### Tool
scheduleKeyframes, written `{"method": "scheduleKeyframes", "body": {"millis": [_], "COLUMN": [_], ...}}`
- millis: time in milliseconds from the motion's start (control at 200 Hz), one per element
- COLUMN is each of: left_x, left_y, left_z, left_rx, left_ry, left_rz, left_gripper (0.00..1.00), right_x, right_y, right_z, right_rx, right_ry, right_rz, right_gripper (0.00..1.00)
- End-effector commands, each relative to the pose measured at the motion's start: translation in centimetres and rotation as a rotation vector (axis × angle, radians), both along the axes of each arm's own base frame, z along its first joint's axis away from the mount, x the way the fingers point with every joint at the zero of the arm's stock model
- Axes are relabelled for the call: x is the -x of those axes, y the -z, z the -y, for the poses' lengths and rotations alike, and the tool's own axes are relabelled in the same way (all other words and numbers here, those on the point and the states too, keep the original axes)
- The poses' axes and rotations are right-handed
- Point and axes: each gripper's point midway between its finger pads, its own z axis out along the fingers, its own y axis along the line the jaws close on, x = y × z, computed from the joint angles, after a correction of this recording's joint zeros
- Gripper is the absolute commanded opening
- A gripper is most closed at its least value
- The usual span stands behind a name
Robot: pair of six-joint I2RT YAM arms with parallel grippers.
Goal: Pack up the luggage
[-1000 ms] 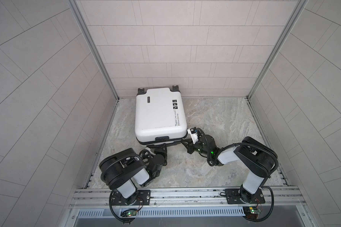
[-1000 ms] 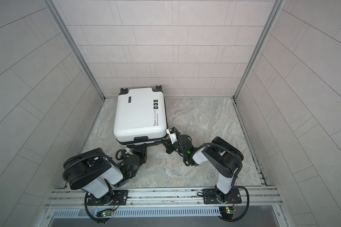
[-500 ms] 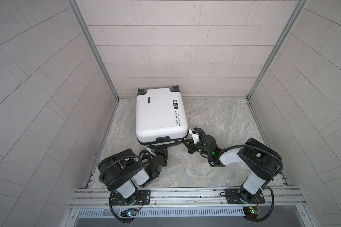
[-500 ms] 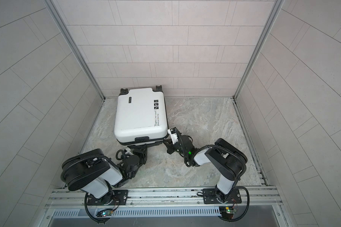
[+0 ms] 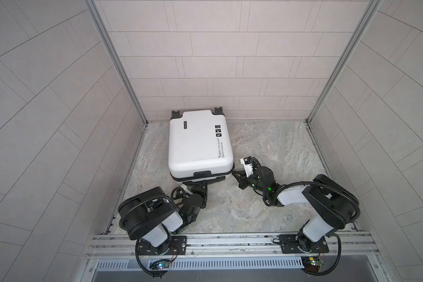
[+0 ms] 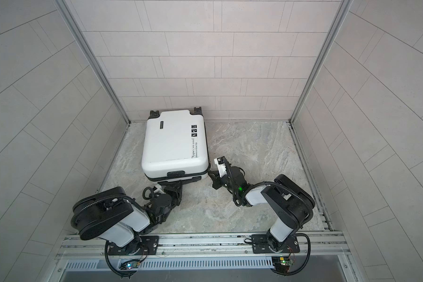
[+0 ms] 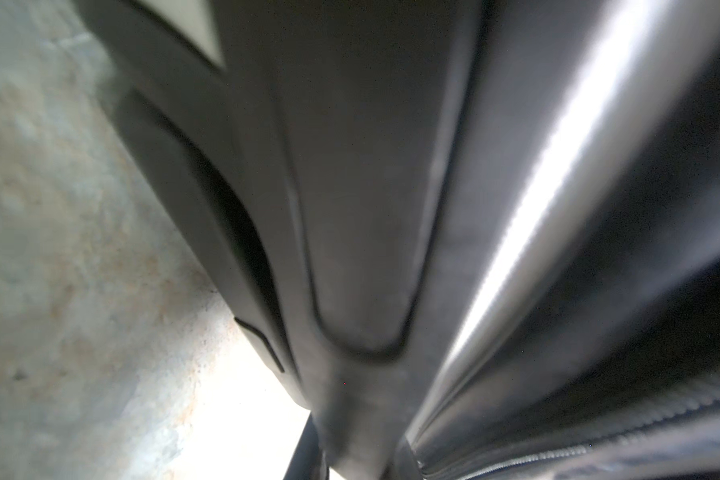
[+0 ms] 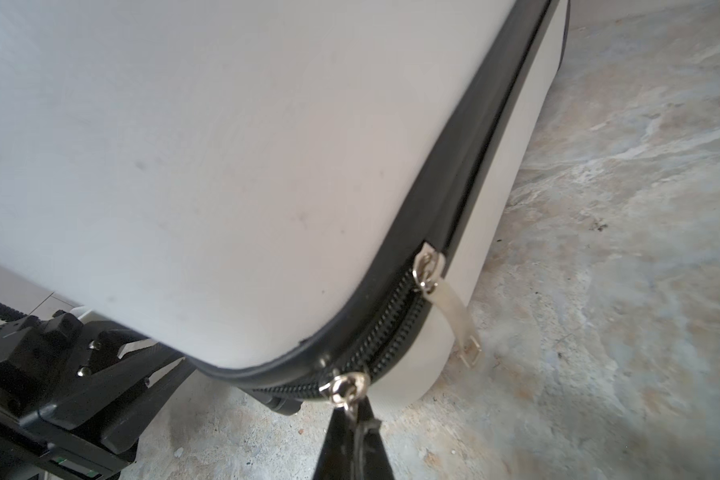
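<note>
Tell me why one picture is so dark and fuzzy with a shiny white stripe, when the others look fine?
Left wrist view: the camera sits too close to something dark, so it blurs, and light glares off it as that white stripe. Right wrist view: sharp, with the luggage and zipper pull clear. Both top views: evenly lit, wall tile lines bowing slightly near the edges.

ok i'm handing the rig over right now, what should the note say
Right gripper: jaws shut on a zipper pull at the near right corner of the luggage.
Left gripper: at the luggage's near edge; jaws hidden.
Luggage lies flat, lid down.
Done: lid closed.
To do: the zipper looks open between this pull and the second slider; draw them together.
</note>
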Motion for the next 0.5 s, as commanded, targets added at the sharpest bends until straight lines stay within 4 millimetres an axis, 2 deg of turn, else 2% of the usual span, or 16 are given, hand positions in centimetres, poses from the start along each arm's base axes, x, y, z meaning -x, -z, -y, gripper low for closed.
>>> {"method": "scheduleKeyframes", "body": {"millis": [0, 345, 400, 420, 495], "left_x": [-0.2, 0.3, 0.4, 0.4, 0.5], "left_y": [-1.6, -0.8, -0.7, -0.7, -0.6], "left_z": [-0.9, -0.3, -0.3, -0.2, -0.2], "left_rx": [-0.039, -0.047, -0.046, -0.046, -0.048], "left_ry": [-0.033, -0.014, -0.013, -0.011, -0.008], "left_rz": [0.076, 0.055, 0.052, 0.051, 0.049], "left_gripper": [0.0, 0.0, 0.0, 0.0, 0.0], "right_x": [-2.1, -5.6, -5.9, -6.6, -7.3], "right_y": [0.6, -1.2, -1.0, -2.0, -2.4], "right_z": [3.6, 5.4, 5.8, 5.6, 5.5], "right_rx": [0.074, 0.147, 0.157, 0.147, 0.159], "right_ry": [0.152, 0.203, 0.207, 0.21, 0.202], "right_rz": [-0.002, 0.002, -0.008, 0.01, 0.008], "right_gripper": [0.0, 0.0, 0.0, 0.0, 0.0]}}
